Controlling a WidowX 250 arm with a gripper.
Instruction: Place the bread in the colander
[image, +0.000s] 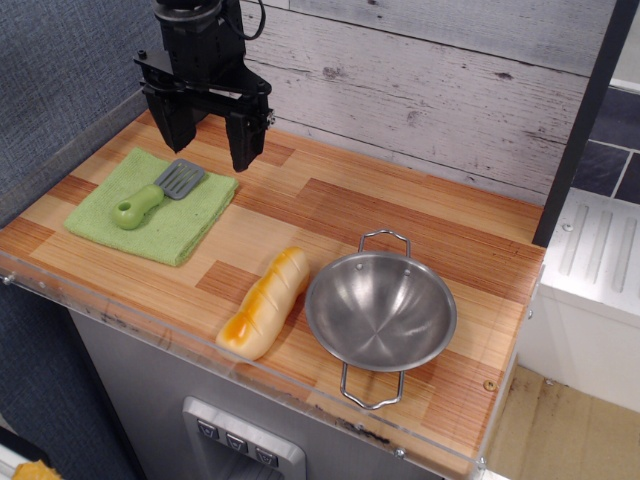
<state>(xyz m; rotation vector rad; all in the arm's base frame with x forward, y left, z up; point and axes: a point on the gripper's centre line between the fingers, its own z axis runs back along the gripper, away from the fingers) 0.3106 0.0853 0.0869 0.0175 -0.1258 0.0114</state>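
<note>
Nearest me, the bread lay flat on the bench, close to the front edge and running diagonally, its browned lower end toward the near lip. Just to its right sat the colander, upright and empty, its rim almost touching the loaf's side; whether they actually touched I could not tell. One wire handle pointed near, the other far.

Further back on the left, a green cloth carried a small spatula, neither of which I needed.

Farthest off, the gripper hung over the back left of the bench with its jaws spread and nothing between them, well apart from the loaf.

I judged the reach to be the step in hand. To do it well I needed to turn the jaws across the loaf's narrow width, close on its middle so it would balance, and lift clear of the rim before moving right.
</note>
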